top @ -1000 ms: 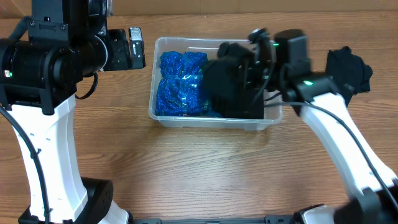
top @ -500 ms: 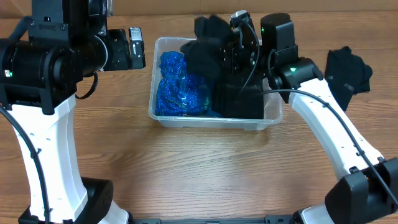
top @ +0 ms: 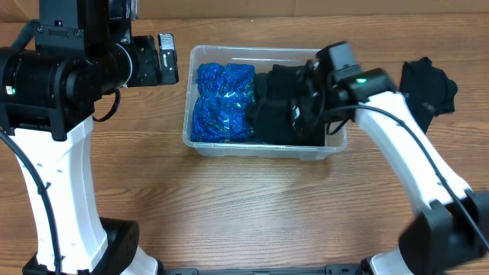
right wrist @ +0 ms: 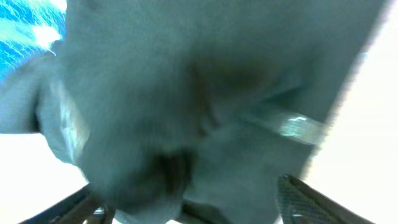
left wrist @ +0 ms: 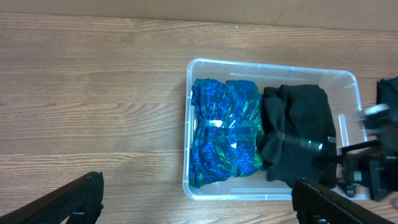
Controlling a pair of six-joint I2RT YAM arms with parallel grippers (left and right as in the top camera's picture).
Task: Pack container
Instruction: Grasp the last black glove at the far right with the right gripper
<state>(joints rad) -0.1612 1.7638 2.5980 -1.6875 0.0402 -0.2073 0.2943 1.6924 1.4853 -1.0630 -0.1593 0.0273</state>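
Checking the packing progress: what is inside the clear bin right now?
A crinkly blue bundle and a black cloth lie side by side in the bin. They cover its bottom, so anything beneath is hidden.

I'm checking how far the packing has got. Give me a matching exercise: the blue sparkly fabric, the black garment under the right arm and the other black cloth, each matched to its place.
Things:
1. blue sparkly fabric
2. black garment
3. black cloth

Places, as seen in the overhead view:
A. on the table, outside the container, to its right
B. right half of the container
C. left half of the container

Pairs: 1-C, 2-B, 3-A
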